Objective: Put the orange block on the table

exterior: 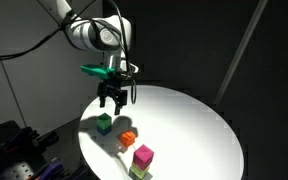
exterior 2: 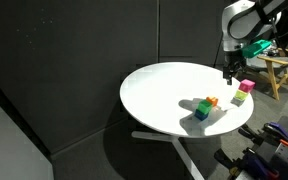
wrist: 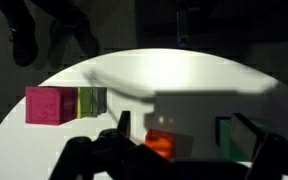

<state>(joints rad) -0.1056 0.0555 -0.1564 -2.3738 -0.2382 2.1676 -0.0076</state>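
The orange block [exterior: 128, 137] [exterior 2: 212, 101] lies near the edge of the round white table [exterior: 189, 120] [exterior 2: 159, 85], next to a green cube [exterior: 104, 122] [exterior 2: 203, 105]. A darker block shows right under or beside it; I cannot tell which. My gripper [exterior: 112, 97] [exterior 2: 229, 70] hangs open in the air, above and behind these cubes, with nothing between its fingers. In the wrist view the orange block [wrist: 160, 144] sits low in the middle beside a grey face, the green cube [wrist: 227, 138] is partly hidden by a dark finger, and the gripper [wrist: 184, 162] is a blurred shape along the bottom edge.
A pink cube [exterior: 143, 155] [exterior 2: 247, 86] [wrist: 49, 105] stands on a yellow-green cube [exterior: 139, 172] [exterior 2: 239, 98] [wrist: 91, 100] at the table's rim. Dark curtains surround the table. A wooden chair [exterior 2: 276, 70] and equipment [exterior: 14, 150] stand off the table.
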